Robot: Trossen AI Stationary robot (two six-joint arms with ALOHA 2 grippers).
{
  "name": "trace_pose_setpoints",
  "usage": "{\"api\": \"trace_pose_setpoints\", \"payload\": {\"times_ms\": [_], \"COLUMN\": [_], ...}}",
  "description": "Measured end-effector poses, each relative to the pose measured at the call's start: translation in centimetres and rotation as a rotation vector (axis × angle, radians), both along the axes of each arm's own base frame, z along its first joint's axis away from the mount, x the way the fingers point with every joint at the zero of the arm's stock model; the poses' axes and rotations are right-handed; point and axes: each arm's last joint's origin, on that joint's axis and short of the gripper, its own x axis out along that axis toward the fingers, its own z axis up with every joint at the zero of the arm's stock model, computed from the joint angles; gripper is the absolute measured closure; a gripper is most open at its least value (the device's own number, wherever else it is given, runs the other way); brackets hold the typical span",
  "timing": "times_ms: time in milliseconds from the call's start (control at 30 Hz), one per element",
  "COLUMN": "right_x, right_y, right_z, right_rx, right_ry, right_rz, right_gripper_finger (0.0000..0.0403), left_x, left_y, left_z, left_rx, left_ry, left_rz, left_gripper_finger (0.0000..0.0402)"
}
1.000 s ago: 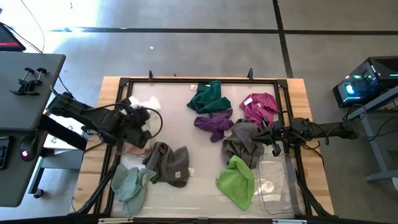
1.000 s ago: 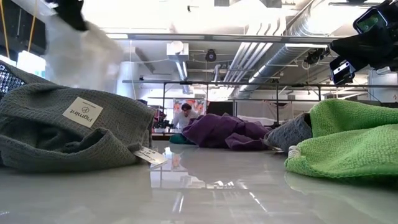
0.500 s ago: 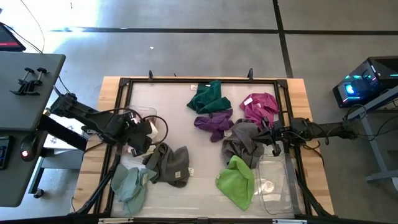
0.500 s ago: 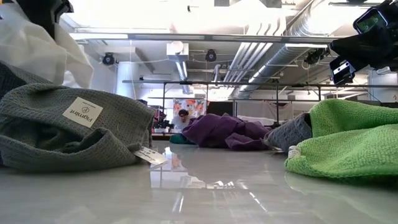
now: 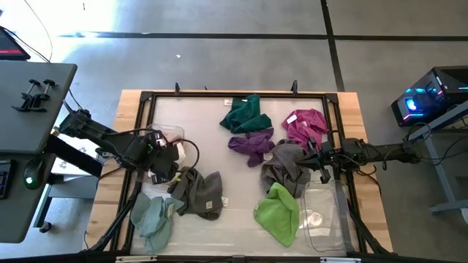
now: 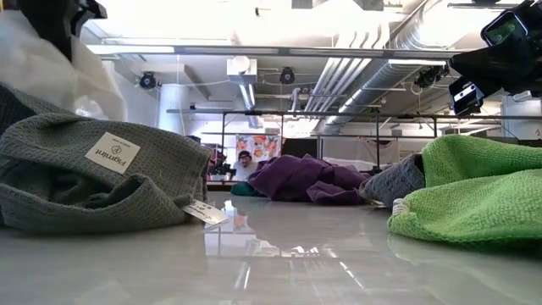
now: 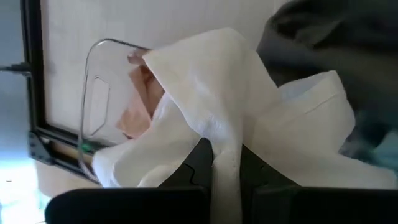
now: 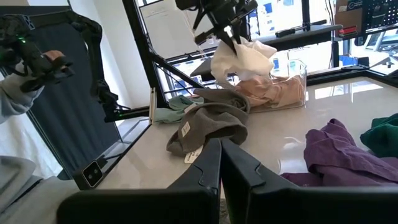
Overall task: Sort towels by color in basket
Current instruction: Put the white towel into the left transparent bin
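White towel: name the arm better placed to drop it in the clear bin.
Left. Its tool is shut on the white towel directly above the clear bin; the right tool waits across the table, empty.

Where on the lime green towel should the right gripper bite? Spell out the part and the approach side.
Take the lime green towel at its raised, bunched end nearest the grey towel, coming straight down from above. The low view shows it humped there, giving a fold to pinch, while its far corner lies flat. The right gripper hovers just beside that end.
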Motion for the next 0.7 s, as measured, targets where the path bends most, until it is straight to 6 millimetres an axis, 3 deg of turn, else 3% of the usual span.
{"api": "trace_pose_setpoints", "payload": {"times_ms": [200, 333, 533, 700], "right_x": [0.0, 0.0, 0.0, 0.0], "right_y": [0.0, 0.0, 0.0, 0.0], "right_z": [0.0, 0.0, 0.0, 0.0], "right_rx": [0.000, 0.000, 0.000, 0.000], "right_ry": [0.000, 0.000, 0.000, 0.000], "right_rz": [0.000, 0.000, 0.000, 0.000], "right_gripper_finger": [0.0402, 0.0402, 0.0402, 0.0402], "left_x": [-0.7, -1.6, -1.4, -0.6], "left_y": [0.8, 1.5, 1.2, 1.3], "left_z": [-3.2, -5.9, -9.1, -9.7], "left_rx": [0.077, 0.121, 0.019, -0.042], "left_ry": [0.164, 0.259, 0.160, 0.088], "left_rz": [-0.110, -0.065, 0.059, 0.073], "left_gripper_finger": [0.0394, 0.0388, 0.0343, 0.0278]}}
